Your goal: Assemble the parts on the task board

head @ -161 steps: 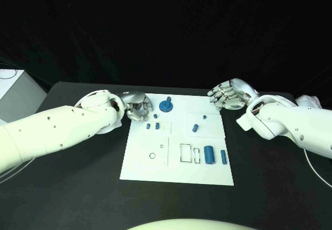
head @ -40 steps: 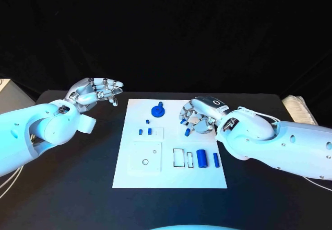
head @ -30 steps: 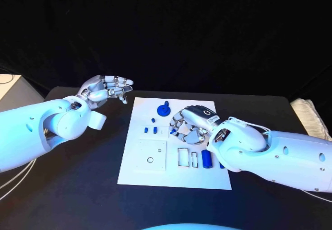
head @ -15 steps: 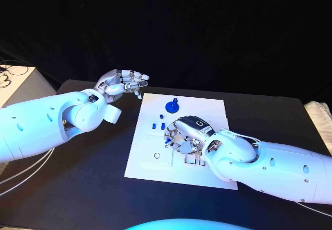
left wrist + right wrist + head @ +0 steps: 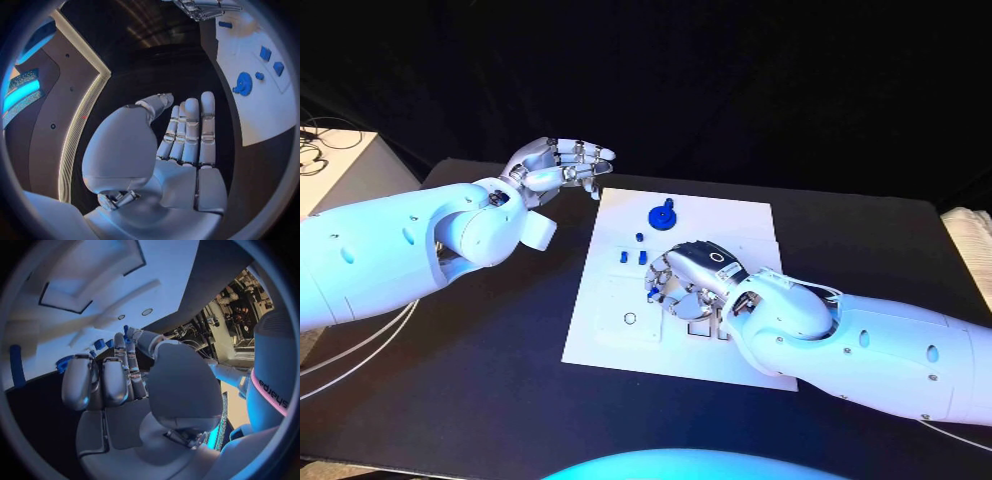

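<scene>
On the black table (image 5: 473, 400) the white task board (image 5: 733, 225) carries small blue parts; one part (image 5: 652, 292) is pinched at the right hand's (image 5: 687, 285) fingertips, low over the board's middle. Earlier that hand sat farther toward the far edge, so the piece has likely been fetched for seating. The left hand (image 5: 554, 170) hovers beside the board's far corner, fingers loosely curled, holding nothing
</scene>
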